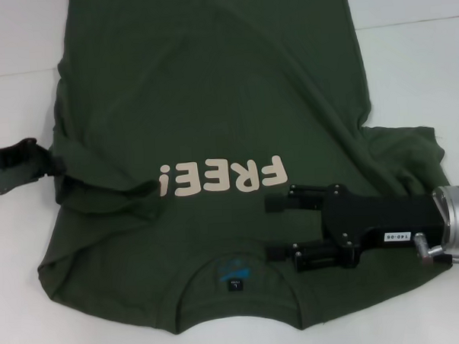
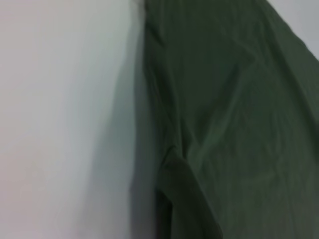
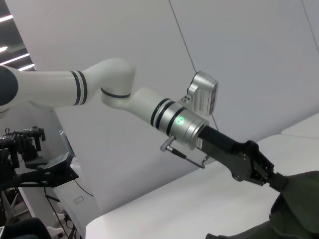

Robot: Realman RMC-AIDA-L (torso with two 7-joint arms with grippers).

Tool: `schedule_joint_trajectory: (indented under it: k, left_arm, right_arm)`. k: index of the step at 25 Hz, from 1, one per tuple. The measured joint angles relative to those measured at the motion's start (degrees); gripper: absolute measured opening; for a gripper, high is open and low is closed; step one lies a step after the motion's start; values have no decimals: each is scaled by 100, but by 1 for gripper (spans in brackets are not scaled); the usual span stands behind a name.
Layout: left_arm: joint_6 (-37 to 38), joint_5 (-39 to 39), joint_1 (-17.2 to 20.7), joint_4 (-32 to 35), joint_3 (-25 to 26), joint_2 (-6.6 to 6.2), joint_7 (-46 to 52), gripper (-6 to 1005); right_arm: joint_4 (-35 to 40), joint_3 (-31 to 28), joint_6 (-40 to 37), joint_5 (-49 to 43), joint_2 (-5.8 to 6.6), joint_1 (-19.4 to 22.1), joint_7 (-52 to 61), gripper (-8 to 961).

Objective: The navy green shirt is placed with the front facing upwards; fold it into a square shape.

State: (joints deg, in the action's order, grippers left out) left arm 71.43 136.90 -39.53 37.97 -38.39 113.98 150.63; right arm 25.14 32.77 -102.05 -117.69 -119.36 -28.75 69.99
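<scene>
Readable marks on shirt and arm

The navy green shirt (image 1: 211, 89) bears cream "FREE!", upside down from here; below it, the collar label (image 1: 234, 282) perhaps reads "L"; the right gripper (image 1: 281, 228) has a sticker, "140-06".

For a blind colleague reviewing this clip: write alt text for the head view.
A navy green shirt lies face up on a white table, collar nearest the camera. The left gripper pinches its bunched left sleeve edge, while the right gripper hovers open over the chest beside the cream "FREE!" lettering.

We find the dark olive-green cotton T-shirt (image 1: 211, 104) spread on the white bench (image 1: 423, 64), collar nearest us; left pincer (image 1: 50, 161) at its left edge, right pincer (image 1: 278, 227) above its chest, right of centre.
</scene>
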Motion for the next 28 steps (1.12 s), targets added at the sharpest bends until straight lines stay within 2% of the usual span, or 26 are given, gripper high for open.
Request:
schedule_joint_trajectory:
  k: [18, 28]
  left_arm:
    - [42, -577, -42, -50, 71, -8, 0, 29]
    - [-663, -1247, -119, -780, 137, 84, -271, 29]
  right_arm:
    - [-18, 1, -26, 0, 0, 28, -11, 880]
    - [-30, 24, -22, 0, 0, 28, -11, 880]
